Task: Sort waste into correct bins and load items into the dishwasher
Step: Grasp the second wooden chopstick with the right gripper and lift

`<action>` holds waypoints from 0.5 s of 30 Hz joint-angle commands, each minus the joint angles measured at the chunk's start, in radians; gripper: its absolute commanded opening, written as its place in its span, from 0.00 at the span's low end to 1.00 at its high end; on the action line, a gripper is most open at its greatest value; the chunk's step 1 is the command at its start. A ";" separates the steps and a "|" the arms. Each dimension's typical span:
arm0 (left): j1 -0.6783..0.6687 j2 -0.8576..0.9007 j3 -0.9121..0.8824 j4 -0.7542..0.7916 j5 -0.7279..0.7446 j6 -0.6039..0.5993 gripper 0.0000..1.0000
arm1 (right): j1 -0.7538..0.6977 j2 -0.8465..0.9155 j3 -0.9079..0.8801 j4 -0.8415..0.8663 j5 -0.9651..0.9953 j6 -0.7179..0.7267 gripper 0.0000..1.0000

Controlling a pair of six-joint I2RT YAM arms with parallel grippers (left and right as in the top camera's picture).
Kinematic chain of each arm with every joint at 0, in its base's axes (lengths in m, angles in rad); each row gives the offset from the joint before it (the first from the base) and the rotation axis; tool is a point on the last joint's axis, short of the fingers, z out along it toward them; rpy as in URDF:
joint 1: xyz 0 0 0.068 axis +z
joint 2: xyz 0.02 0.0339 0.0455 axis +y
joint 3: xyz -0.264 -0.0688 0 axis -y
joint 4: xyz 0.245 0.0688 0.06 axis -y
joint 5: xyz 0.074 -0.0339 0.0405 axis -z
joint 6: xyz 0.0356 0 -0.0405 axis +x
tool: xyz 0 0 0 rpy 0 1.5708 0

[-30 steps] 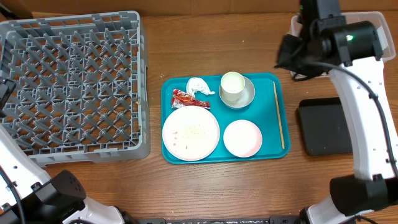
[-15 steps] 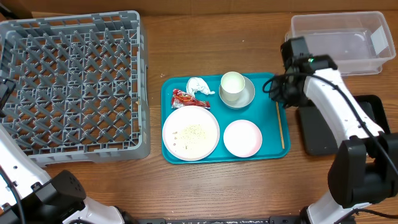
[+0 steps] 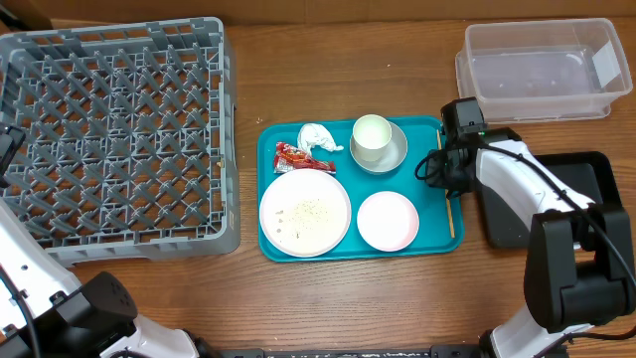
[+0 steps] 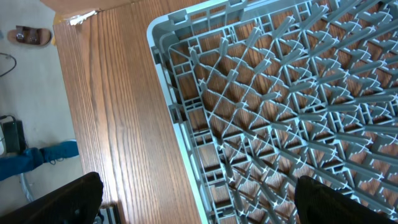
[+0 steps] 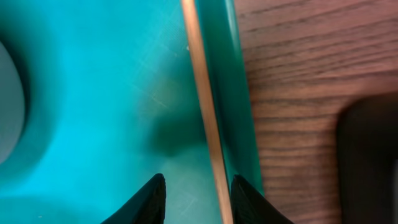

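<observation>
- Your right gripper (image 5: pixel 198 202) sits low over the right edge of the teal tray (image 5: pixel 93 124), jaws a narrow gap apart, gripping nothing.
- The chopstick (image 5: pixel 202 106) lies between its fingertips and runs straight ahead, nearer the counter-side finger (image 5: pixel 249 205). I can't tell if they touch.
- Tray rim is just past the chopstick, then bare counter (image 5: pixel 305 68).
- Overhead: on the gripper's tray side are the cup (image 3: pixel 372 137) in the grey bowl (image 3: pixel 399 157) and the pink plate (image 3: pixel 388 221), both near.
- Farther off that side: crumbed plate (image 3: pixel 305 212), red wrapper (image 3: pixel 295 155), crumpled tissue (image 3: pixel 316 137).
- On its other side: black bin (image 3: pixel 512 214) just beside, clear bin (image 3: pixel 542 70) near.
- Your left gripper (image 4: pixel 199 202) is wide apart and empty above a corner of the dish rack (image 4: pixel 280 93), well apart from the tray.
</observation>
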 commanded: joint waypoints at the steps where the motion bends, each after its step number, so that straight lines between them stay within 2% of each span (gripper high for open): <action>1: -0.002 0.009 0.003 -0.002 -0.016 -0.021 1.00 | 0.002 -0.009 -0.024 0.036 0.010 -0.058 0.36; 9: -0.002 0.009 0.003 -0.002 -0.016 -0.021 1.00 | 0.002 -0.009 -0.091 0.122 0.010 -0.060 0.39; 15: -0.002 0.009 0.003 -0.002 -0.016 -0.021 1.00 | 0.002 -0.009 -0.095 0.121 0.021 -0.060 0.39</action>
